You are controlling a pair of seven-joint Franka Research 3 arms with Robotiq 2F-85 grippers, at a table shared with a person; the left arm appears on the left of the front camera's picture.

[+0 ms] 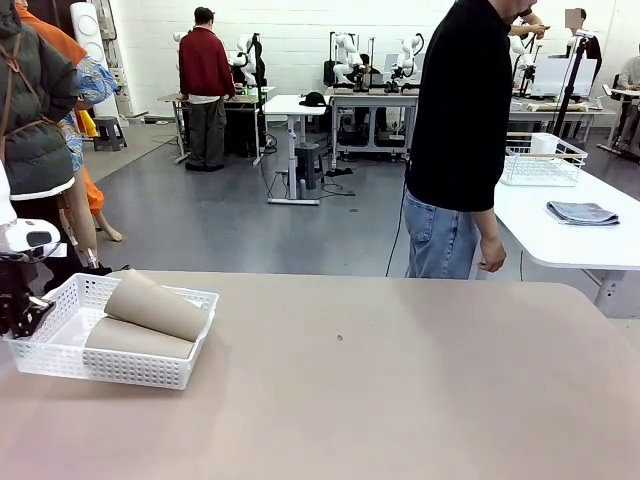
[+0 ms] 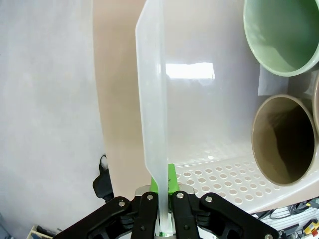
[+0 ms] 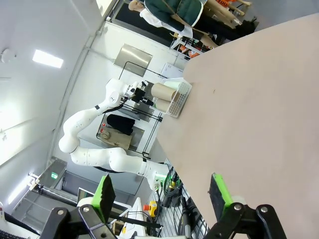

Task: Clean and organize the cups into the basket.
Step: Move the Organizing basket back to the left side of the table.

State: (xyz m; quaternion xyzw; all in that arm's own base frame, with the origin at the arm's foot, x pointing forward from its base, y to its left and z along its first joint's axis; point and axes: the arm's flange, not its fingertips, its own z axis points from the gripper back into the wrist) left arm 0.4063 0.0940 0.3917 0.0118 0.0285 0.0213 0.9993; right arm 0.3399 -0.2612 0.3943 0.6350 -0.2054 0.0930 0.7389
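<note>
The white lattice basket (image 1: pixel 120 372) sits at the table's left end. Two tan cups lie on their sides in it, one (image 1: pixel 155 305) propped over the other (image 1: pixel 140 338). My left gripper (image 1: pixel 20 310) is at the basket's left end. In the left wrist view this gripper (image 2: pixel 163 191) is shut on the basket's thin side wall (image 2: pixel 152 99). Inside, a mint green cup (image 2: pixel 281 35) and a tan cup (image 2: pixel 284 139) show their open mouths. My right gripper (image 3: pixel 162 194) hangs open over the table with nothing between its fingers, far from the basket (image 3: pixel 180 99).
A person in a black shirt (image 1: pixel 460 130) stands at the table's far edge, hand hanging down. Behind to the right, a white table holds a wire basket (image 1: pixel 540 165) and a folded cloth (image 1: pixel 582 212). The tan tabletop (image 1: pixel 400 380) stretches right of the basket.
</note>
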